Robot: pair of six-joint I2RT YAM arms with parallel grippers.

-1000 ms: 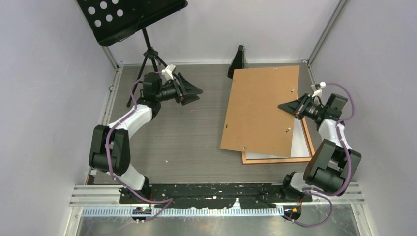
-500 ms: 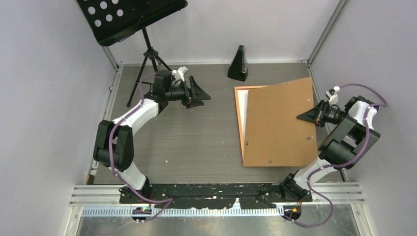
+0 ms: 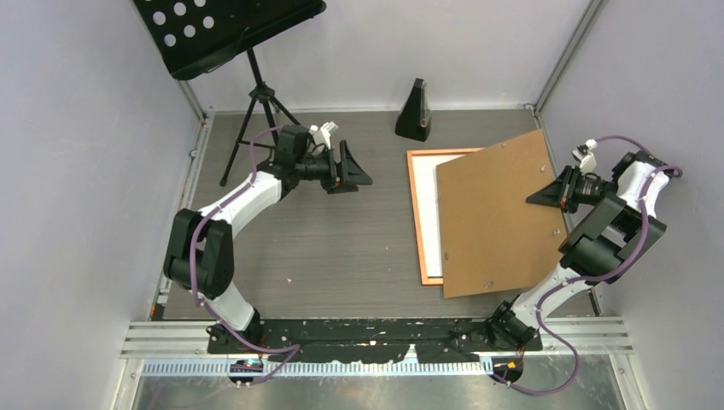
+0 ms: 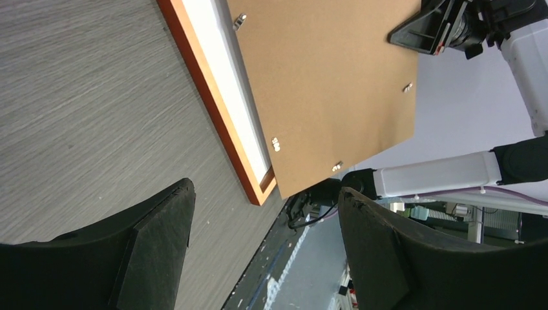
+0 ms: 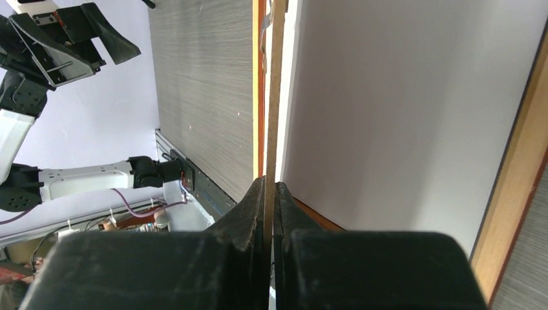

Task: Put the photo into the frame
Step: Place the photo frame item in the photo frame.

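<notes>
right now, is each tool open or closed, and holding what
Left tool: open, holding nothing.
Right tool: closed on the edge of the brown backing board.

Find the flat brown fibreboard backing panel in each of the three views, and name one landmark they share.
Top external: the flat brown fibreboard backing panel lies right of centre, skewed over the thin copper-orange wooden frame.
Left wrist: the panel is upper middle, reaching the top edge.
Right wrist: the panel is edge-on, a thin brown strip rising from the right gripper, which is shut on it.
Shared landmark: the frame's orange edge beside the panel.
</notes>
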